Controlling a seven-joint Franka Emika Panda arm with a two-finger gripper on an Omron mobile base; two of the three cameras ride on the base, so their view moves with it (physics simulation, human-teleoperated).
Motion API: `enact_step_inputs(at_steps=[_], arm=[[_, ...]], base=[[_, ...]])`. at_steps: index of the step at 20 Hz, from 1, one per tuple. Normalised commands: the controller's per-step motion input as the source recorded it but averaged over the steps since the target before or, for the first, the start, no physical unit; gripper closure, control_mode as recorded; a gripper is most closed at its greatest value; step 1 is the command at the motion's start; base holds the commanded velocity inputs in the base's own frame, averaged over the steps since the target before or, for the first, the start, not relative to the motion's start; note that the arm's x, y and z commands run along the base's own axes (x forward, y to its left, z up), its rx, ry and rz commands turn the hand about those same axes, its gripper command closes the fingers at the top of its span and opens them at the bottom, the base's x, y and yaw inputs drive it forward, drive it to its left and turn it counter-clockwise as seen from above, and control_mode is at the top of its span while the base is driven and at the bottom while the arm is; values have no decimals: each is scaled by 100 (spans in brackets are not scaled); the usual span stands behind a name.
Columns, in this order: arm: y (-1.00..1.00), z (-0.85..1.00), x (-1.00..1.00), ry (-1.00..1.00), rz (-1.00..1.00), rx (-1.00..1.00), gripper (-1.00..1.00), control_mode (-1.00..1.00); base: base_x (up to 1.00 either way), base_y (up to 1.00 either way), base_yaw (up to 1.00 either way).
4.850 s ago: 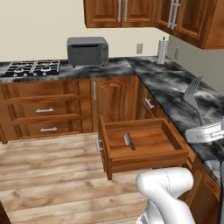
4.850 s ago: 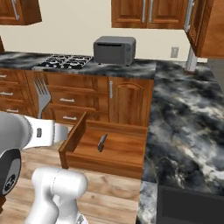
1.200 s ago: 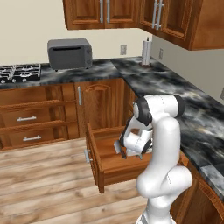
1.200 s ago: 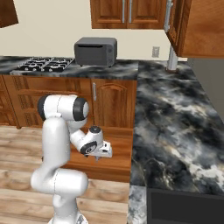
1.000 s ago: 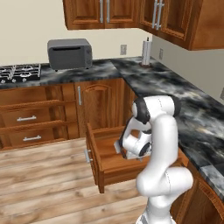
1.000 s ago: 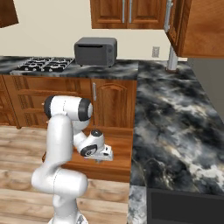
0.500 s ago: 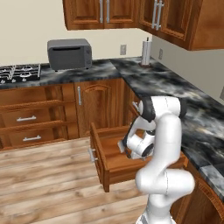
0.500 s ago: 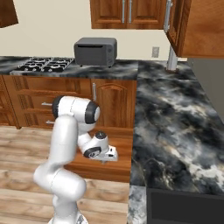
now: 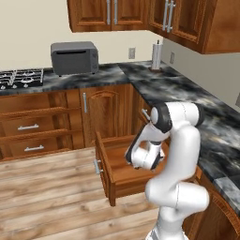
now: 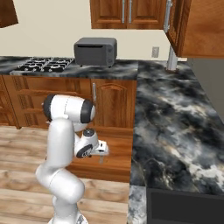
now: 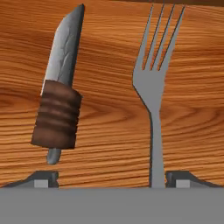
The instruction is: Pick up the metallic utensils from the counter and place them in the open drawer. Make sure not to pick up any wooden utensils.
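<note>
Change: half a second back my hand was still clamped and lowering into the drawer (image 9: 123, 164); now the jaws have sprung wide and the fork (image 11: 155, 94) lies free on the drawer floor.
Meaning: I judge this fork delivered. It lies just beside the cleaver (image 11: 60, 92), apart from it, both pointing the same way on the wood grain. That makes two metal pieces in the drawer; any other fork must still be out on the table, which I cannot see from here.
Hand: my hand (image 11: 111, 177) is spread to about its full width and holds nothing. The fork handle runs down between the two tips, nearer one of them; I cannot tell whether it brushes that tip.
Hand position: low inside the drawer (image 10: 114, 148), pointing down at its floor.
Next: I expect to lift straight out.
</note>
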Motion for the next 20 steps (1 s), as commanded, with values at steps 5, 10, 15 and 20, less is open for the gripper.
enact_step_inputs(at_steps=[5,10,15,20], arm=[[24,97,0,-6,-3,-12,-100,-100],[26,100,0,-4,-3,-12,-100,-100],[29,100,5,0,0,-1,-100,-100],[22,100,0,0,0,0,-100,-100]], base=[[0,0,0],[0,0,0],[0,0,0],[0,0,0]])
